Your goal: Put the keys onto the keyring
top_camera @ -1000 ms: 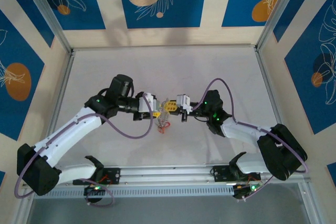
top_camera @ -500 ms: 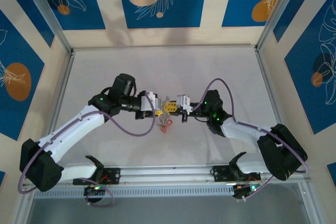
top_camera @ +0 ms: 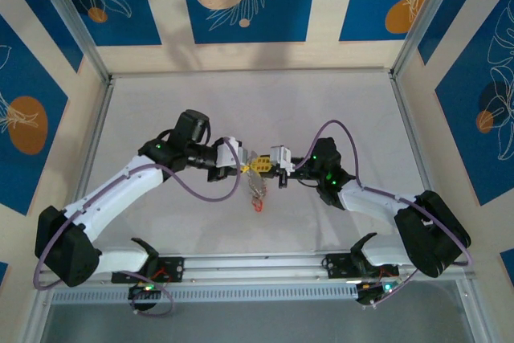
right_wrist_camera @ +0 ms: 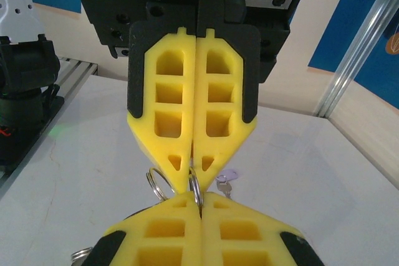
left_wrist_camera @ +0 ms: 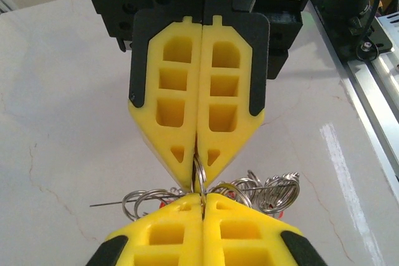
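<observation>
From above, the two arms reach inward over the pale bench (top_camera: 161,110) and meet tip to tip near its middle. The left end effector (top_camera: 245,169) and right end effector (top_camera: 263,166) face each other with their yellow fingers nearly touching. A small cluster of keys (top_camera: 257,190) dangles just below the meeting point, above the bench, with a red key (top_camera: 259,205) lowest.

In the left wrist view, the left end effector's fingers (left_wrist_camera: 168,232) are pressed together at the bottom edge. The right one's fingers (left_wrist_camera: 171,123) come down from the top, also pressed together. A thin metal loop, the keyring (left_wrist_camera: 199,179), stands upright in the narrow gap between the two sets of tips and is pinched by both. A tangle of silver split rings (left_wrist_camera: 262,188) spreads out behind and below it.

In the right wrist view, the same keyring (right_wrist_camera: 194,188) runs from the closed right fingers (right_wrist_camera: 243,232) into the closed left tips above. Another ring (right_wrist_camera: 156,185) hangs just left of it. A pale purple key (right_wrist_camera: 225,179) sits just to the right, beside the tips.
</observation>
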Robot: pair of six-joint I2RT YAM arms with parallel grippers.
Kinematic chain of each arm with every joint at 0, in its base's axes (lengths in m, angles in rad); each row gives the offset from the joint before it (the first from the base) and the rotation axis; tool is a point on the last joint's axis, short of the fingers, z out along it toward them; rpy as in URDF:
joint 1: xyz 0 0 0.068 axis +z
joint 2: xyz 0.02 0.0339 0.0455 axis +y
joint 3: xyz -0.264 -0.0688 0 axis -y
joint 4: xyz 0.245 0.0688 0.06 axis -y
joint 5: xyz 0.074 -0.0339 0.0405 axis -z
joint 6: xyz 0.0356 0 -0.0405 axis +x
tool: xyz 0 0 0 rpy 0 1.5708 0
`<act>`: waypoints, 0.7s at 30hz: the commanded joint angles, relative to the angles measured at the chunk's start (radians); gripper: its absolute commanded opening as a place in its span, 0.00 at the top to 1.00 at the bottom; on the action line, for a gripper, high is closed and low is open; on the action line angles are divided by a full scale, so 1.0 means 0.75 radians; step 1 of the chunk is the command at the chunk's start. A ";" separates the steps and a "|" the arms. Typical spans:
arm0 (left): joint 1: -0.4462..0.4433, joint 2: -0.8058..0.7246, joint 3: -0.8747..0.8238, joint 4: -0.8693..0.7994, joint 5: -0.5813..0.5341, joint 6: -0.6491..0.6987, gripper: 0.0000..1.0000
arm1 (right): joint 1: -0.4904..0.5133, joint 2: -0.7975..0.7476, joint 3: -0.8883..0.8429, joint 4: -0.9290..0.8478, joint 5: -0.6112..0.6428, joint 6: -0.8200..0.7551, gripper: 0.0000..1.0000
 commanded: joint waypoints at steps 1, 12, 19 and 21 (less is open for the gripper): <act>0.002 0.027 0.049 0.000 -0.013 -0.013 1.00 | 0.021 -0.037 0.036 0.043 -0.010 -0.037 1.00; 0.002 0.043 0.089 -0.058 -0.130 -0.098 0.85 | 0.023 -0.036 0.012 0.046 0.049 -0.041 1.00; -0.001 0.039 0.025 0.049 -0.045 -0.105 0.79 | 0.025 -0.004 0.008 0.145 0.035 0.035 1.00; -0.002 0.041 0.014 0.068 -0.011 -0.106 0.79 | 0.025 0.002 0.009 0.162 0.031 0.047 1.00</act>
